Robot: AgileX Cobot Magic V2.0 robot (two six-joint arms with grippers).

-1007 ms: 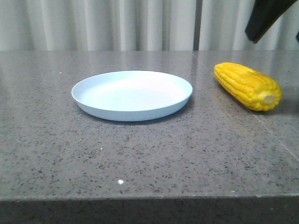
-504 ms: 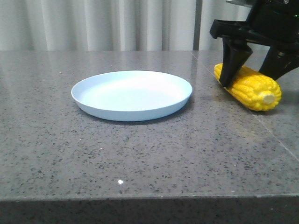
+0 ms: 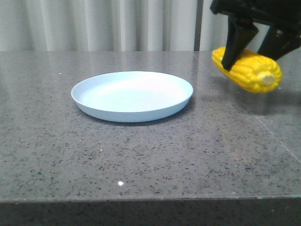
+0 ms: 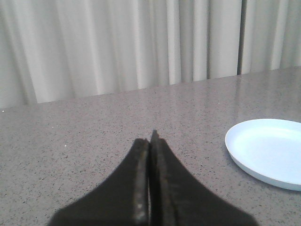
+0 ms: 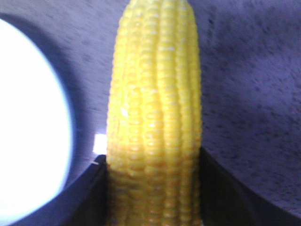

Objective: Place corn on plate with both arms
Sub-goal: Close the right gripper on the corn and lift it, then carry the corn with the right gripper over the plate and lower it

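Note:
The yellow corn [image 3: 248, 71] hangs above the table at the right, its pale stub end toward me. My right gripper [image 3: 254, 47] is shut on the corn, one black finger on each side; in the right wrist view the corn [image 5: 155, 113] fills the gap between the fingers [image 5: 94, 197]. The pale blue plate [image 3: 132, 95] lies empty on the table left of the corn; it also shows in the left wrist view [image 4: 268, 153] and in the right wrist view [image 5: 28, 127]. My left gripper [image 4: 150, 141] is shut and empty, out of the front view.
The grey speckled stone table [image 3: 150, 155] has its front edge near the bottom of the front view. A seam [image 3: 277, 136] runs through the table at the right. White curtains [image 3: 117, 23] hang behind the table.
My right gripper came down over the corn, closed on it and has lifted it off the table. The plate has not moved.

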